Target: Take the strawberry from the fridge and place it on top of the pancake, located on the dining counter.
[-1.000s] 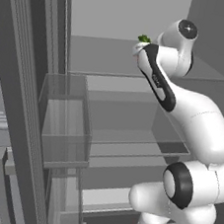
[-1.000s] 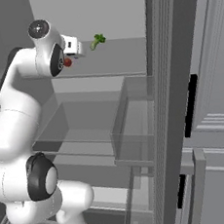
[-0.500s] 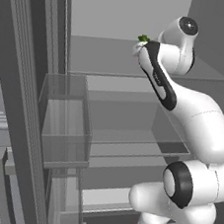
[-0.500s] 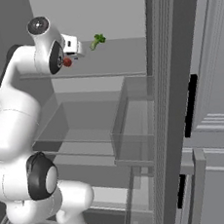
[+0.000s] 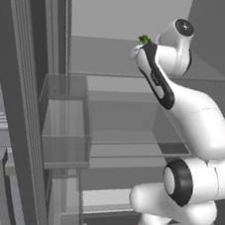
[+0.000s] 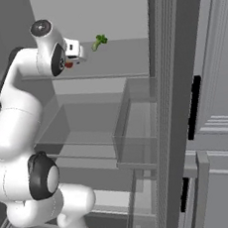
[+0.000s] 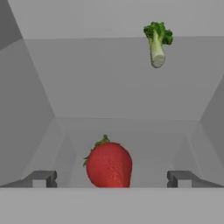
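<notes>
Glossy white arm [image 5: 203, 120] of rounded, bulbous links. Dark grey to black discs capping the joints [image 6: 39, 176]; black elongated inlay along the forearm [image 5: 156, 80]. Two small, square-tipped dark grey fingers [image 7: 41, 178].

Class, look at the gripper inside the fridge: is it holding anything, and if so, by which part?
Nothing is held. The gripper is open, its fingertips apart on either side of the strawberry, not touching it.
</notes>
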Tool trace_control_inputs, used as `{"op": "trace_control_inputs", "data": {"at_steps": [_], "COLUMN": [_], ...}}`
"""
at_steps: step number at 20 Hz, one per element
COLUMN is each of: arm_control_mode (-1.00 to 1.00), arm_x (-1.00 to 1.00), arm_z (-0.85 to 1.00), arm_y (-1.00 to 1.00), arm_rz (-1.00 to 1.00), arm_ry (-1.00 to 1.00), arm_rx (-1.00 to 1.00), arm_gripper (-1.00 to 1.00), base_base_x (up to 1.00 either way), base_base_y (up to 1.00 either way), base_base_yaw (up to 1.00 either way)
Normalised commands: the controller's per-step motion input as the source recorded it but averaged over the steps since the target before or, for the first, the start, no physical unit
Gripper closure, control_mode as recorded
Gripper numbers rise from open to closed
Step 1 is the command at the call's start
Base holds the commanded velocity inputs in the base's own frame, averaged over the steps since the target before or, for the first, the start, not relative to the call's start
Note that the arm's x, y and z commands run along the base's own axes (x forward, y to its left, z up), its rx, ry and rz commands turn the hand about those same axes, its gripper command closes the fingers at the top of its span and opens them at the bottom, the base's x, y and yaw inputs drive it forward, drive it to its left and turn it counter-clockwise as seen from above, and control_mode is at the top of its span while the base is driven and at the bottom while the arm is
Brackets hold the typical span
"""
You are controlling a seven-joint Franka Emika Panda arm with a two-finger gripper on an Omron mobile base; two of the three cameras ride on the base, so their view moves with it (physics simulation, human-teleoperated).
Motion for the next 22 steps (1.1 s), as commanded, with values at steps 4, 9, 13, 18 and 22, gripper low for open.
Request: {"op": "trace_control_inputs", "data": {"at_steps": [4,9,13,18,22], "arm_control_mode": [-1.0,-1.0,-1.0,-1.0,-1.0], "arm_x": [0.24,0.24,0.05,0.0,0.0], "arm_z": [-0.13,-0.06,-0.09,-0.07,-0.09], "arm_y": [0.03,0.0,0.0,0.0,0.0], "arm_rz": [0.0,0.0,0.0,0.0,0.0], "arm_ry": [0.02,0.0,0.0,0.03,0.06], "arm_rx": [0.0,0.0,0.0,0.0,0.0], "arm_gripper": [-1.0,-1.0,-1.0,-1.0,1.0], "base_base_x": [0.0,0.0,0.0,0.0,0.0], "base_base_y": [0.0,0.0,0.0,0.0,0.0], "base_base_yaw": [0.0,0.0,0.0,0.0,0.0]}}
